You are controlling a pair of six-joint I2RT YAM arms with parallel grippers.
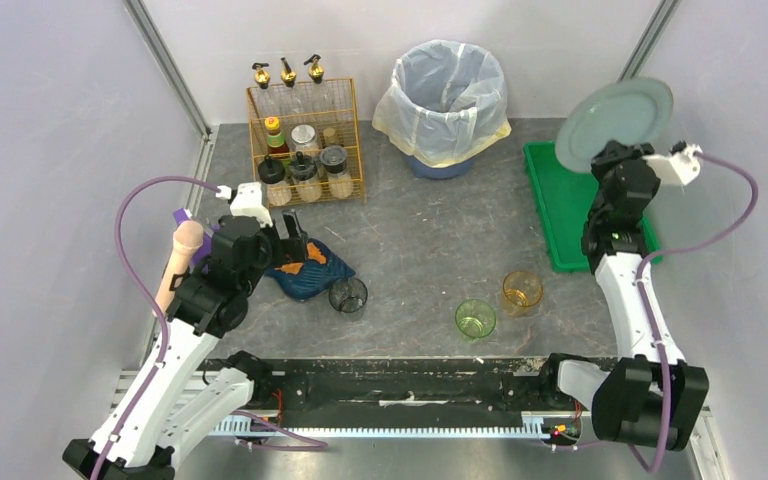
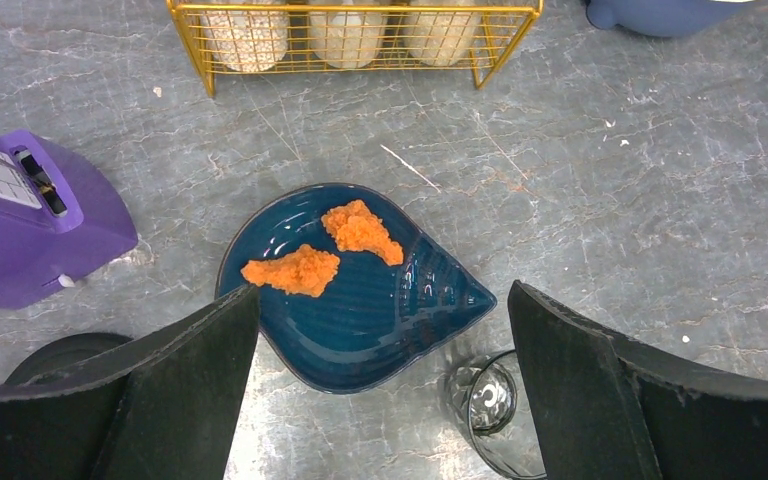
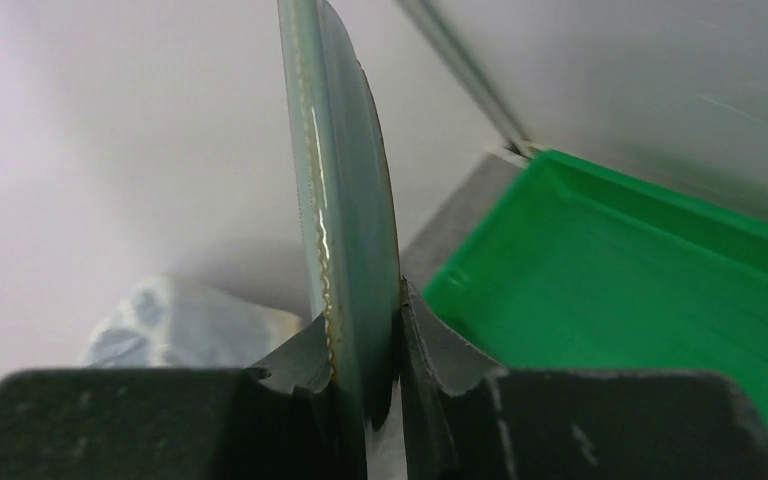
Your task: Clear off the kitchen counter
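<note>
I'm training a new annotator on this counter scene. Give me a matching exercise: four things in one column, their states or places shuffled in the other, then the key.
Column one
1. pale green plate
2. blue shell dish
3. green glass
4. left gripper

Column two
A. open, above the dish
B. carries two orange food pieces
C. stands on the kitchen counter next to the amber glass
D. clamped by its rim in the right gripper

Pairs: 1-D, 2-B, 3-C, 4-A
</note>
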